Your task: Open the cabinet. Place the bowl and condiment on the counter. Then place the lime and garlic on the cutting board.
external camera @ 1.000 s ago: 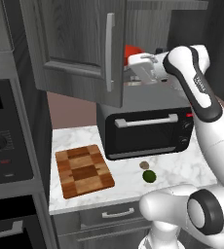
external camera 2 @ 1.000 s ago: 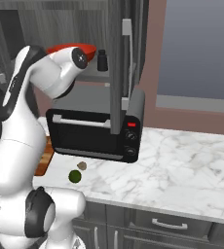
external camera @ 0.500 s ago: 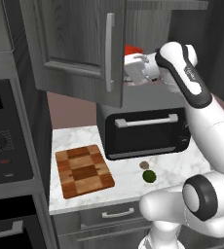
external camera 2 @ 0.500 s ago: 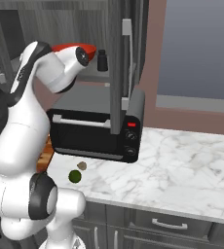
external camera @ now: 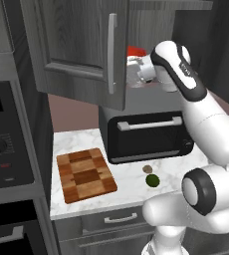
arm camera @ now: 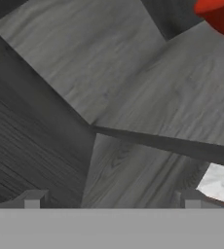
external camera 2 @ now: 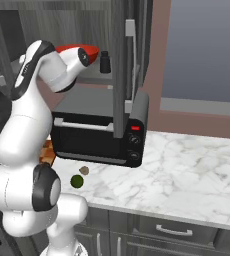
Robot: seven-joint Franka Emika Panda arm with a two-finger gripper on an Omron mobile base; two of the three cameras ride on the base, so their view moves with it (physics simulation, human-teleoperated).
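The cabinet [external camera: 81, 50] stands with its left door swung open, and the right door [external camera 2: 119, 75] is open edge-on. On its shelf sits the red bowl [external camera: 135, 51], with the dark condiment [external camera 2: 105, 62] just to its right. My hand is in front of the open cabinet, short of the bowl. In the hand view my gripper [arm camera: 112, 202] is open, its fingertips [arm camera: 33, 199] wide apart over the grey shelf with nothing between them; the bowl [arm camera: 221, 14] is at the top right corner. The lime [external camera: 153, 180] and garlic [external camera: 148, 169] lie on the counter [external camera: 131, 191], right of the cutting board [external camera: 85, 174].
A black toaster oven [external camera: 146, 137] stands on the counter directly under the cabinet. A stove with knobs [external camera: 2, 144] is at the left. Bare marble [external camera 2: 187, 170] stretches to the right of the oven. Grey drawers [external camera 2: 172, 230] run below.
My arm has swung a little to the left, carrying the hand across in front of the bowl. The jaws stay wide. Nothing else has moved.
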